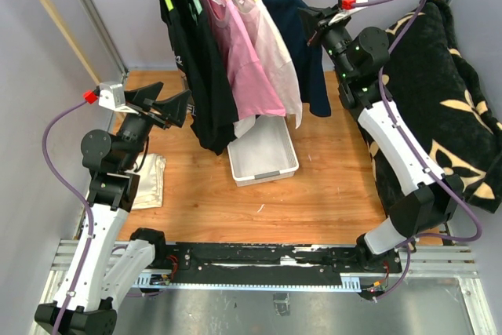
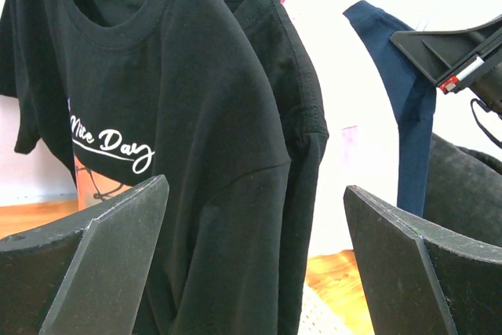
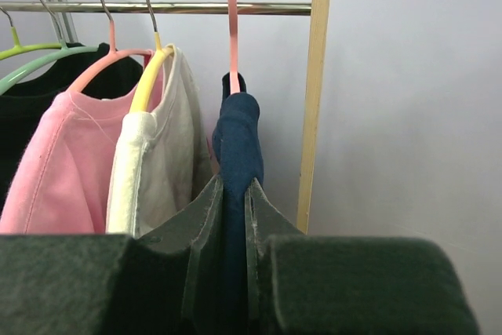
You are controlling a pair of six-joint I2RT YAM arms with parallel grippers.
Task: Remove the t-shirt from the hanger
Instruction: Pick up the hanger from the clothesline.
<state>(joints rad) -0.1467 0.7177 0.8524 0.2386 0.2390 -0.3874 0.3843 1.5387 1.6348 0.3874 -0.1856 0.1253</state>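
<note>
We've got the right gripper [image 3: 234,194] clenched on the navy t-shirt [image 3: 238,135], with the fabric pinched between both fingers just under the shoulder, in the upper right of the overhead view. The shirt hangs on its pink hanger [image 3: 231,29], last on the rail [image 3: 196,7], beside the wooden post [image 3: 316,76]. At middle left, the left gripper [image 2: 255,190] gapes wide, holding nothing, facing a black t-shirt [image 2: 196,115]. Below the clothes sits a white bin [image 1: 267,172], with the pink shirt [image 1: 247,68] and cream shirt [image 1: 276,56] hanging over its far end.
</note>
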